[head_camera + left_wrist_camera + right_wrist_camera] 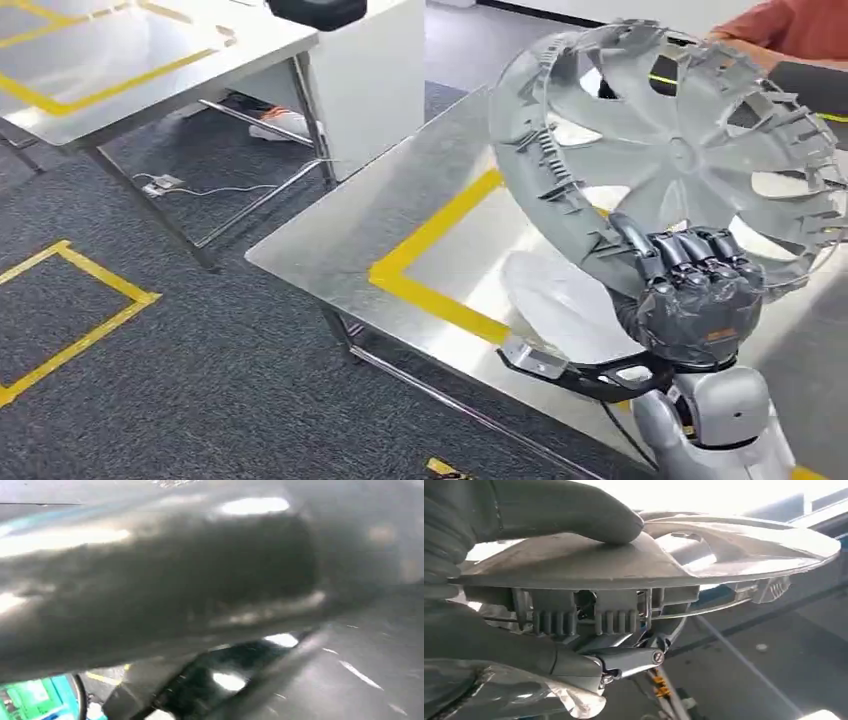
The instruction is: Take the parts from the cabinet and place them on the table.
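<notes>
While hubcap (670,150) is gripped at rim by right robot hand (695,290) above bench (400,230), tilted, placement is left undone; left robot hand blurred, state cannot be told.

Left wrist view: blurred dark surface (165,585) at close range, identity indeterminable. Head view: wheel cover (680,150) cut off at the right edge; person's orange sleeve (790,25) cropped at upper right; dark object (315,12) cropped at top.
</notes>
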Available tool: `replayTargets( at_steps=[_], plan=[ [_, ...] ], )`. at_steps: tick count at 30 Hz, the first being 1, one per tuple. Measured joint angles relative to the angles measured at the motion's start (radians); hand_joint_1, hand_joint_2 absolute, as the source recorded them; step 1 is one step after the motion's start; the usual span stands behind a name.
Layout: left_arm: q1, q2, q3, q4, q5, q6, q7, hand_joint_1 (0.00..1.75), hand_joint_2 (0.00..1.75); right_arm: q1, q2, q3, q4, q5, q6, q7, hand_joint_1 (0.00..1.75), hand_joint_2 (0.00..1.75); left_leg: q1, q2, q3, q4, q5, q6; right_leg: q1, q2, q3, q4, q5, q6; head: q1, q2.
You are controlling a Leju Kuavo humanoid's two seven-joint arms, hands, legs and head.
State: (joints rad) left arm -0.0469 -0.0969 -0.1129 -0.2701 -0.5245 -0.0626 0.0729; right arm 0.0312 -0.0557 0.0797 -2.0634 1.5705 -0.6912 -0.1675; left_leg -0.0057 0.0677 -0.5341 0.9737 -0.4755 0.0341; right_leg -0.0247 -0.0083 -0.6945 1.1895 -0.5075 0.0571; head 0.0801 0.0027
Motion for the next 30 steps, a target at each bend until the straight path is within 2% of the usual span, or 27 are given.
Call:
replayTargets(
  at_steps=[1, 2, 3, 4, 6, 7, 8, 9, 10, 11, 12, 13, 14, 15, 16, 17, 18, 21, 22, 23, 24, 25, 26, 27, 28, 29, 30],
  plan=[
    [-0.001, -0.002, 0.000, 0.000, 0.002, 0.000, 0.000, 0.00, 0.00, 0.000, 0.000, 0.000, 0.000, 0.000, 0.000, 0.000, 1.75, 1.75, 0.003, 0.013, 0.000, 0.007, -0.006, -0.007, -0.002, -0.024, 0.067, -0.113, 0.042, 0.005, 0.000, 0.000],
    [-0.001, 0.000, 0.000, 0.000, 0.003, 0.000, 0.000, 0.00, 0.00, -0.001, 0.000, -0.001, 0.000, 0.000, 0.000, 0.000, 1.75, 1.75, 0.002, 0.022, 0.000, 0.015, -0.011, -0.016, 0.003, -0.069, 0.097, -0.176, 0.028, 0.009, 0.000, 0.000],
    [-0.001, 0.001, 0.000, 0.000, 0.004, 0.001, 0.000, 0.00, 0.00, 0.000, 0.000, -0.001, 0.000, 0.000, 0.000, 0.000, 1.75, 1.75, -0.006, 0.029, -0.002, 0.024, -0.019, -0.023, 0.005, -0.063, 0.107, -0.179, 0.032, -0.008, 0.000, 0.000],
    [0.000, 0.000, 0.000, 0.000, 0.004, 0.001, 0.000, 0.00, 0.00, -0.001, 0.000, -0.001, 0.000, 0.000, 0.000, -0.001, 1.75, 1.75, -0.006, 0.035, -0.002, 0.024, -0.019, -0.025, 0.007, -0.049, 0.105, -0.173, 0.032, -0.019, -0.002, 0.000],
    [-0.002, 0.000, -0.003, 0.000, 0.006, 0.003, 0.000, 0.00, 0.00, 0.004, 0.000, -0.004, 0.000, 0.000, 0.000, -0.002, 1.75, 1.75, -0.004, 0.054, 0.004, 0.023, -0.020, -0.032, 0.012, -0.029, 0.099, -0.170, 0.030, -0.029, -0.003, 0.000],
    [-0.004, 0.000, -0.005, 0.000, 0.007, 0.004, 0.000, 0.00, 0.00, 0.003, 0.000, -0.007, 0.000, 0.000, 0.000, -0.002, 1.75, 1.75, -0.001, 0.063, 0.004, 0.027, -0.027, -0.039, 0.008, -0.016, 0.101, -0.173, 0.034, -0.039, -0.003, 0.000],
    [-0.005, 0.000, -0.006, 0.000, 0.007, 0.005, 0.000, 0.00, 0.00, 0.003, 0.000, -0.008, 0.000, 0.000, 0.000, -0.003, 1.75, 1.75, 0.004, 0.020, 0.000, 0.046, -0.047, -0.046, 0.006, -0.008, 0.101, -0.174, 0.037, -0.045, -0.006, 0.000],
    [-0.004, 0.000, -0.008, 0.000, 0.007, 0.005, -0.001, 0.00, 0.00, 0.001, 0.001, -0.008, 0.001, 0.000, 0.000, -0.003, 1.75, 1.75, 0.007, -0.021, -0.020, 0.097, -0.083, -0.049, 0.006, 0.000, 0.100, -0.174, 0.038, -0.049, -0.007, 0.000],
    [-0.003, 0.000, -0.009, 0.000, 0.010, 0.006, -0.001, 0.00, 0.00, 0.001, 0.001, -0.008, 0.001, -0.001, 0.000, -0.003, 1.75, 1.75, 0.008, -0.044, -0.054, 0.175, -0.124, -0.050, 0.006, 0.011, 0.100, -0.174, 0.038, -0.051, -0.008, 0.000],
    [-0.001, 0.000, -0.010, 0.000, 0.012, 0.006, -0.001, 0.00, 0.00, 0.001, 0.002, -0.008, 0.001, -0.001, 0.000, -0.003, 1.75, 1.75, 0.008, -0.056, -0.095, 0.264, -0.162, -0.050, 0.007, 0.024, 0.099, -0.173, 0.039, -0.053, -0.008, 0.000],
    [0.002, 0.000, -0.012, 0.000, 0.013, 0.005, -0.001, 0.00, 0.00, 0.001, 0.003, -0.008, 0.002, 0.000, 0.000, -0.004, 1.75, 1.75, 0.008, -0.060, -0.127, 0.330, -0.181, -0.049, 0.009, 0.037, 0.099, -0.173, 0.039, -0.054, -0.008, 0.000],
    [0.006, 0.000, -0.014, 0.000, 0.013, 0.004, -0.001, 0.00, 0.00, 0.001, 0.005, -0.008, 0.004, 0.000, 0.000, -0.006, 1.75, 1.75, 0.008, -0.061, -0.141, 0.352, -0.174, -0.045, 0.012, 0.054, 0.100, -0.173, 0.040, -0.055, -0.008, 0.000],
    [0.007, 0.000, -0.015, 0.000, 0.013, 0.004, -0.001, 0.00, 0.00, 0.001, 0.005, -0.008, 0.006, 0.000, 0.000, -0.007, 1.75, 1.75, 0.007, -0.063, -0.132, 0.323, -0.141, -0.039, 0.013, 0.070, 0.100, -0.173, 0.040, -0.055, -0.008, 0.000],
    [0.006, 0.000, -0.015, 0.000, 0.013, 0.003, -0.001, 0.00, 0.00, 0.001, 0.006, -0.008, 0.006, 0.000, 0.000, -0.008, 1.75, 1.75, 0.005, -0.068, -0.107, 0.258, -0.094, -0.031, 0.014, 0.084, 0.101, -0.173, 0.041, -0.055, -0.007, 0.000],
    [0.006, 0.000, -0.015, 0.000, 0.013, 0.003, -0.002, 0.00, 0.00, 0.001, 0.006, -0.008, 0.007, 0.000, 0.000, -0.009, 1.75, 1.75, 0.002, -0.083, -0.071, 0.169, -0.043, -0.023, 0.014, 0.098, 0.102, -0.173, 0.042, -0.055, -0.008, 0.000],
    [0.006, 0.002, -0.015, 0.000, 0.013, 0.003, -0.002, 0.00, 0.00, 0.001, 0.006, -0.008, 0.009, 0.000, 0.000, -0.009, 1.75, 1.75, 0.000, -0.126, -0.034, 0.078, 0.000, -0.015, 0.012, 0.109, 0.101, -0.173, 0.043, -0.054, -0.008, 0.000],
    [0.007, 0.005, -0.016, 0.000, 0.013, 0.003, -0.002, 0.00, 0.00, 0.001, 0.008, -0.008, 0.010, 0.000, 0.000, -0.010, 1.75, 1.75, 0.003, -0.162, -0.020, 0.052, -0.012, -0.007, 0.014, 0.119, 0.097, -0.172, 0.045, -0.050, -0.006, 0.000],
    [0.004, 0.005, -0.016, 0.000, 0.013, 0.003, -0.002, 0.00, 0.00, 0.004, 0.008, -0.009, 0.013, 0.000, 0.000, -0.011, 1.75, 1.75, -0.004, -0.138, -0.018, 0.038, -0.011, -0.008, 0.002, 0.152, 0.085, -0.178, 0.056, -0.032, -0.010, 0.000],
    [0.002, 0.005, -0.016, 0.000, 0.013, 0.003, -0.002, 0.00, 0.00, 0.004, 0.008, -0.009, 0.013, 0.000, 0.000, -0.011, 1.75, 1.75, -0.001, -0.125, -0.014, 0.023, -0.003, -0.003, 0.006, 0.166, 0.082, -0.184, 0.061, -0.024, -0.009, 0.000],
    [0.001, 0.005, -0.016, -0.001, 0.013, 0.003, -0.002, 0.00, 0.00, 0.006, 0.008, -0.011, 0.014, 0.000, 0.000, -0.011, 1.75, 1.75, 0.006, -0.104, -0.007, 0.003, 0.008, -0.005, 0.007, 0.122, 0.069, -0.171, 0.049, -0.027, -0.009, 0.000],
    [0.000, 0.005, -0.016, -0.001, 0.013, 0.004, -0.002, 0.00, 0.00, 0.001, 0.008, -0.012, 0.016, -0.001, 0.000, -0.011, 1.75, 1.75, 0.004, -0.094, -0.005, -0.004, 0.012, 0.003, 0.012, 0.058, 0.051, -0.134, 0.017, -0.023, -0.001, 0.000],
    [0.000, 0.003, -0.016, -0.001, 0.013, 0.003, -0.003, 0.00, 0.00, -0.002, 0.009, -0.011, 0.017, -0.001, 0.000, -0.012, 1.75, 1.75, 0.004, -0.080, -0.007, -0.004, 0.012, 0.004, 0.012, 0.031, 0.020, -0.067, -0.020, -0.018, 0.001, 0.000],
    [0.001, 0.001, -0.016, -0.001, 0.013, 0.002, -0.003, 0.00, 0.00, 0.000, 0.011, -0.011, 0.019, 0.000, 0.000, -0.013, 1.75, 1.75, 0.003, -0.064, -0.008, -0.003, 0.011, 0.005, 0.011, 0.019, -0.017, 0.017, -0.057, -0.014, 0.001, 0.000],
    [0.004, 0.002, -0.016, -0.001, 0.013, 0.002, -0.003, 0.00, 0.00, 0.000, 0.011, -0.012, 0.021, 0.000, 0.000, -0.012, 1.75, 1.75, 0.003, -0.049, -0.009, -0.003, 0.011, 0.005, 0.009, 0.018, -0.049, 0.088, -0.084, -0.009, 0.002, 0.000],
    [0.005, 0.002, -0.016, -0.001, 0.013, 0.002, -0.003, 0.00, 0.00, 0.000, 0.011, -0.013, 0.024, 0.000, 0.000, -0.011, 1.75, 1.75, 0.004, -0.034, -0.010, -0.002, 0.010, 0.004, 0.007, 0.017, -0.065, 0.124, -0.089, -0.005, 0.002, 0.000],
    [0.005, 0.001, -0.016, -0.001, 0.013, 0.002, -0.003, 0.00, 0.00, 0.001, 0.011, -0.013, 0.026, 0.000, 0.000, -0.012, 1.75, 1.75, 0.004, -0.021, -0.009, -0.001, 0.009, 0.002, 0.004, 0.014, -0.054, 0.108, -0.069, 0.000, 0.002, 0.000],
    [0.004, 0.000, -0.016, -0.001, 0.013, 0.002, -0.003, 0.00, 0.00, 0.002, 0.011, -0.013, 0.026, 0.000, 0.000, -0.011, 1.75, 1.75, 0.006, -0.007, -0.009, 0.000, 0.007, -0.001, 0.001, 0.007, -0.018, 0.046, -0.033, 0.004, 0.001, 0.000]
  ],
)
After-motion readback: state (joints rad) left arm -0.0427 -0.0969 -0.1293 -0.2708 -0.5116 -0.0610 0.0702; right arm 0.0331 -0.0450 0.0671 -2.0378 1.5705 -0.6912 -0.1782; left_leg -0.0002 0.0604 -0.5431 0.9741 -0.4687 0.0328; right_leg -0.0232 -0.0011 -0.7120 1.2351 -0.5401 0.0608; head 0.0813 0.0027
